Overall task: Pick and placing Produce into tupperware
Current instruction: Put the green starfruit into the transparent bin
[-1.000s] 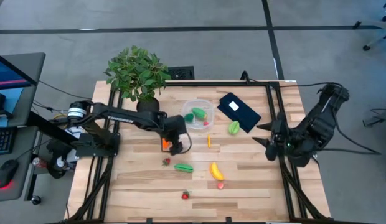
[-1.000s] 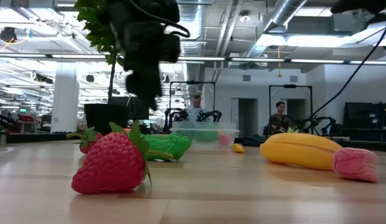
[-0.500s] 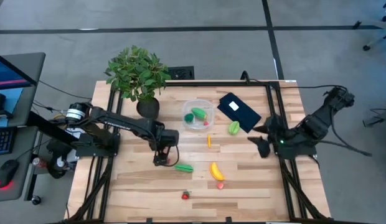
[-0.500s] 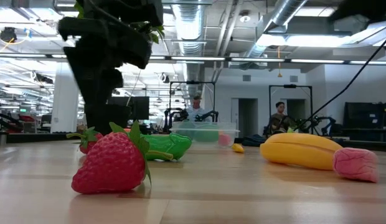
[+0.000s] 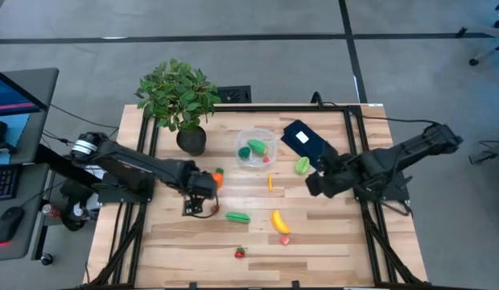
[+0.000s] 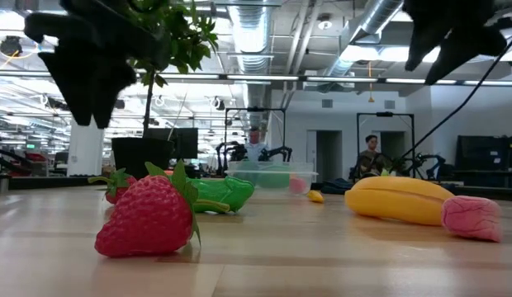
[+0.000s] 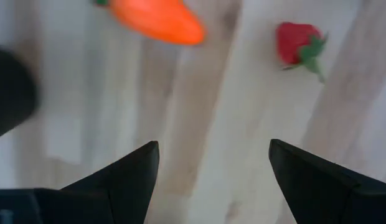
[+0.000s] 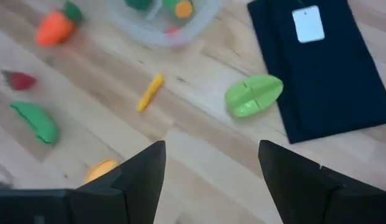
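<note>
- High view: left pincer (image 5: 191, 208) low over the desk (image 5: 330, 242), beside the carrot (image 5: 218, 175); right pincer (image 5: 314, 184) near the green half (image 5: 303, 166). Tub (image 5: 257, 150) by the pot (image 5: 191, 140), green piece inside. Pod (image 5: 237, 217), banana (image 5: 279, 221) and strawberries (image 5: 240, 253) loose on the wood.
- Low view: big strawberry (image 6: 149, 216) up front, banana (image 6: 399, 200) to its right, tub (image 6: 271, 174) far back.
- Left wrist view: fingers (image 7: 127, 176) spread wide, nothing between; carrot (image 7: 154, 18) and strawberry (image 7: 300, 42) ahead.
- Right wrist view: fingers (image 8: 142, 168) wide apart, empty; green half (image 8: 253, 95) against the black card (image 8: 324, 65), yellow bit (image 8: 150, 92) nearby.
</note>
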{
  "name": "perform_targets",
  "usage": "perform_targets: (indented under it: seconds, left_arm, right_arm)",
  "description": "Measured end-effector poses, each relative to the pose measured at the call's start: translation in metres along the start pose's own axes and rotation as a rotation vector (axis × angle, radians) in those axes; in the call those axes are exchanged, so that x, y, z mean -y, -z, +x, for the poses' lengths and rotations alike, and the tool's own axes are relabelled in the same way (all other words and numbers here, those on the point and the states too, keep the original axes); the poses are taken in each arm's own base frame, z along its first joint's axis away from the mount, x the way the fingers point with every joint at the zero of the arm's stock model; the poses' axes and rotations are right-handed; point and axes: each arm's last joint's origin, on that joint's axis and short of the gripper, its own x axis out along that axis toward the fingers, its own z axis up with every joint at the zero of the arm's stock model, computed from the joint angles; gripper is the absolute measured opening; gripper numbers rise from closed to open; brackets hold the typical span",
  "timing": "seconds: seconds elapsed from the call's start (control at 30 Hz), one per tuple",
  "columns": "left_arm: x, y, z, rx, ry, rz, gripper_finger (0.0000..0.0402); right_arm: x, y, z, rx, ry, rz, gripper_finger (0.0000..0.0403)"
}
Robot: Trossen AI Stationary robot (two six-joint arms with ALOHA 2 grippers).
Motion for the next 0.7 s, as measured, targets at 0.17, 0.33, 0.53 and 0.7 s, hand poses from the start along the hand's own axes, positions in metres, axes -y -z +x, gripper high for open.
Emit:
perform_targets:
  seconds: [0.17, 0.33, 0.53, 0.7]
  left_arm:
    - [-0.002, 0.034, -0.011, 0.109, -0.094, -0.101, 0.0295]
    - [-0.004, 0.072, -0.014, 0.248, -0.112, -0.253, 0.0295]
    - [-0.003, 0.104, -0.008, 0.54, -0.058, -0.385, 0.0295]
    - [0.0, 0.117, 0.0, 0.767, -0.022, -0.412, 0.0295]
  right_arm:
    - [-0.005, 0.0, 0.014, 0.013, 0.095, 0.042, 0.025]
    - [-0.001, 0.004, 0.02, 0.051, 0.212, 0.103, 0.025]
    - [-0.001, 0.018, 0.037, 0.104, 0.169, 0.228, 0.025]
    - [0.002, 0.034, 0.053, 0.129, 0.124, 0.328, 0.025]
